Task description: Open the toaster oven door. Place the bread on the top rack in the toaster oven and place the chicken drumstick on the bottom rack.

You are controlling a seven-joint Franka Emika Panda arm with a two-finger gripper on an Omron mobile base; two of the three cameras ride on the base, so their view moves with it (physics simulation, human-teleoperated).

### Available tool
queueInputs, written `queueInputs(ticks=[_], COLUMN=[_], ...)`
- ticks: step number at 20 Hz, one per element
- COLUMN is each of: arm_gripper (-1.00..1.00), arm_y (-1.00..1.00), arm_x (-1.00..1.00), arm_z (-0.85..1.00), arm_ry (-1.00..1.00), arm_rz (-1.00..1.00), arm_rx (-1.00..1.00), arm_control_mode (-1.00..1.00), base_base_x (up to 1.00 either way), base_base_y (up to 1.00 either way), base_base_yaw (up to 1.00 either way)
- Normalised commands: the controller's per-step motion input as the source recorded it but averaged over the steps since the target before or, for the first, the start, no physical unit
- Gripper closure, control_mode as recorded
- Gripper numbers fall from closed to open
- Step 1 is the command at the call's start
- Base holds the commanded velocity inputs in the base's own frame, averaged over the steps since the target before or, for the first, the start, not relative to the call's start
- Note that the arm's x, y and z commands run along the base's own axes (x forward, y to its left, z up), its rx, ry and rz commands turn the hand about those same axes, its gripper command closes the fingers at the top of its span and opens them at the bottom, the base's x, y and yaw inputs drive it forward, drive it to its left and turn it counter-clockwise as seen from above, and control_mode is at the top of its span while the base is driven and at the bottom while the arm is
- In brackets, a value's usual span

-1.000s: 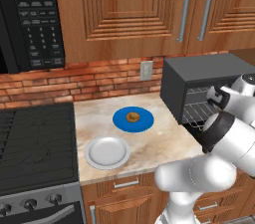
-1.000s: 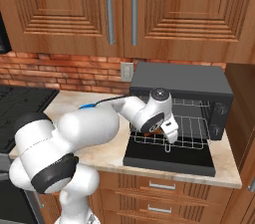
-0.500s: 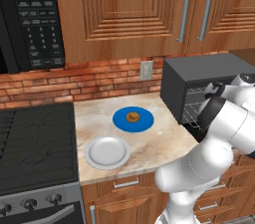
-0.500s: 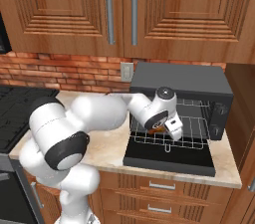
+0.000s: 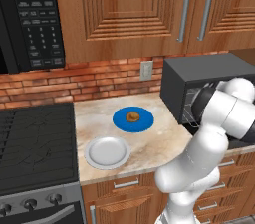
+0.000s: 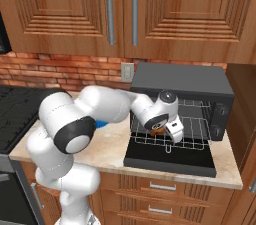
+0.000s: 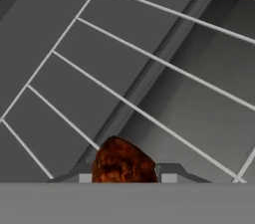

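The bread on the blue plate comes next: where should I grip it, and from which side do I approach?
Grip the bread across its round middle, coming straight down from above. It is a low, round piece lying flat near the centre of the blue plate, so no side seems better than another, and nothing stands close around it. The gripper is shut on the chicken drumstick, so release that first.

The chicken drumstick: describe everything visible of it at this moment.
The chicken drumstick is a lumpy, glossy reddish-brown piece, held between the fingers of the gripper just above the silver wire rack pulled out over the toaster oven door, which lies open and flat. In the right base view only a small brown sliver shows under the hand. Its bone end is hidden.
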Motion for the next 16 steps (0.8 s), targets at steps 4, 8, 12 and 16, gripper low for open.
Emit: queueInputs(ticks=[4,8,12,16], arm_gripper=[1.0,1.0,1.0,1.0], arm_y=[-0.02,-0.03,-0.07,-0.08], arm_x=[0.15,0.21,0.12,-0.02], arm_z=[-0.21,-0.16,-0.2,-0.28], arm_ry=[0.0,0.03,0.06,0.04], arm_rz=[-0.03,-0.09,-0.11,-0.11], arm_rx=[0.01,0.0,0.0,0.0], arm_control_mode=[-1.0,-1.0,-1.0,-1.0], base_base_x=[0.0,0.0,0.0,0.0], base_base_y=[0.0,0.0,0.0,0.0], base_base_yaw=[0.0,0.0,0.0,0.0])
